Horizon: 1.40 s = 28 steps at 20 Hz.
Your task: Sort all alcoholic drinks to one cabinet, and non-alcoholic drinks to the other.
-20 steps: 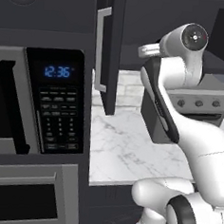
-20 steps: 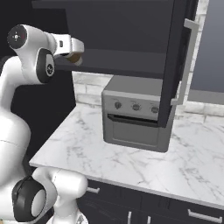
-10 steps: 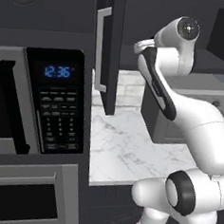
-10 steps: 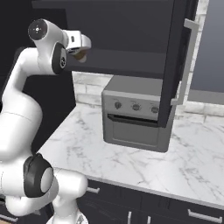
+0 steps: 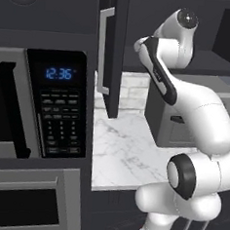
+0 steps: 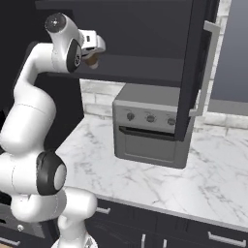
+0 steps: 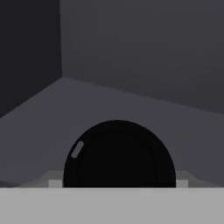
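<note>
In your left base view the arm reaches up past the open cabinet door [image 5: 116, 53], whose silver bar handle [image 5: 103, 50] sits at 9 o'clock of it; the microwave [image 5: 39, 106] reads 12:36. In your right base view the gripper [image 6: 92, 57] holds the brown coffee cup [image 6: 91, 59] at the cabinet shelf [image 6: 140, 68], with the toaster oven [image 6: 147, 131] at 5 o'clock below. In your hand view the cup's black lid [image 7: 119, 155] sits between the fingers, clasped, above the dark shelf floor [image 7: 131, 109].
</note>
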Motion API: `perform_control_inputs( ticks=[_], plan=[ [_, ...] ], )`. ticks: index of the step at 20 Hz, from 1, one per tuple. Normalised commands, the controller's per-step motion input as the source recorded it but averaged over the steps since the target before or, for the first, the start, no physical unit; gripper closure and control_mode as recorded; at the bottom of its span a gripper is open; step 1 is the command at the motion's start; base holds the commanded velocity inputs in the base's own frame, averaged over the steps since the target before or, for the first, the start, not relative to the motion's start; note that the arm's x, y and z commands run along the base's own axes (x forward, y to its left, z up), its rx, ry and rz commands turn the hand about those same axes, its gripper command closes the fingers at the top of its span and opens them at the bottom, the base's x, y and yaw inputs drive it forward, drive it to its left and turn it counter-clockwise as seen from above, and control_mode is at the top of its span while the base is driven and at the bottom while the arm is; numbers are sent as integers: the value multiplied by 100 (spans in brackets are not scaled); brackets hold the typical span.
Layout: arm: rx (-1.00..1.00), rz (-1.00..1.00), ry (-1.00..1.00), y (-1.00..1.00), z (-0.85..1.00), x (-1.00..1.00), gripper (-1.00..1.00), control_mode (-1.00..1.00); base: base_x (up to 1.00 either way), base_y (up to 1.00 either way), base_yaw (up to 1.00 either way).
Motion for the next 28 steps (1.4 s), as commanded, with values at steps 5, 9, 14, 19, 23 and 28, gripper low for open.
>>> perform_control_inputs(
  ticks=[5, 9, 14, 19, 23, 28],
  plan=[
    [0, 6, 2, 0, -37, 41, 100, -100, 0, 0, 0],
    [0, 3, 0, 0, -21, 48, 100, -100, 0, 0, 0],
    [-1, 0, 0, 0, -5, 49, 100, -100, 0, 0, 0],
    [0, 0, 0, 0, -21, 42, 100, -100, 0, 0, 0],
    [0, 1, 0, 0, -28, 32, 100, -100, 0, 0, 0],
    [-2, 1, 0, 0, -28, 19, 100, -100, 0, 0, 0]
  ],
)
